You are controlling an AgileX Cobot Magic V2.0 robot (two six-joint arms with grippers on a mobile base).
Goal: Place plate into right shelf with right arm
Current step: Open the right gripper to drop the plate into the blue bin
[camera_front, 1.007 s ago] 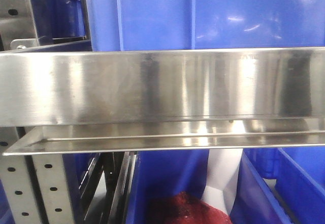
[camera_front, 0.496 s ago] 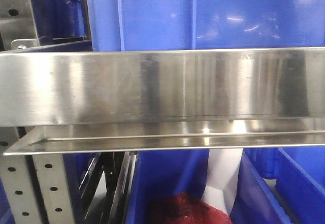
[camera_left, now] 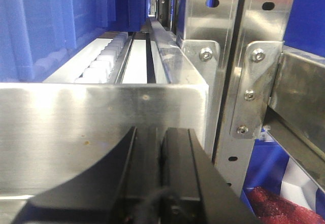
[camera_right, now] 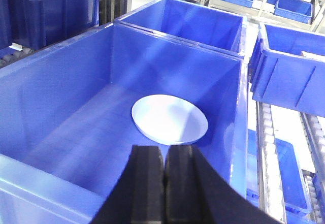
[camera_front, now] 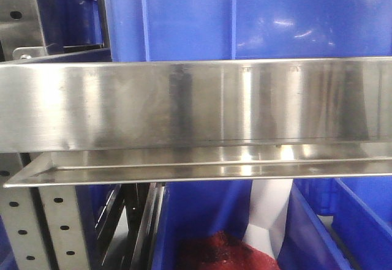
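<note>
Plate (camera_right: 169,119), round, shallow and glossy pale white, is seen in the right wrist view lying inside a large deep blue plastic bin (camera_right: 61,127), toward its far right corner and tilted against the far wall. The black two-finger right claw (camera_right: 164,155) is held above the near edge of that bin with its fingers pressed together and nothing between them; the plate is well clear of it. More blue bins (camera_right: 289,71) are seen beyond, on what appear to be roller tracks.

In the front-facing view, a brushed stainless-steel beam of the right shelf (camera_front: 184,105) fills the middle of the frame, with a blue bin above it and a perforated grey upright (camera_front: 55,221) below at left. Neither arm nor the plate is visible here. Compared with the pictures from a second ago, only the highlights on the beam are shifted slightly, which suggests small motion somewhere nearby; nothing else is changed.

In the left wrist view, the black left claw (camera_left: 162,148) is seen clenched and empty, close in front of a steel shelf edge (camera_left: 101,117), with bolted uprights (camera_left: 254,92) to its right.

The plate is judged to be already released into the bin on the shelf, so the placing appears essentially done and only withdrawal of the right arm is left.
</note>
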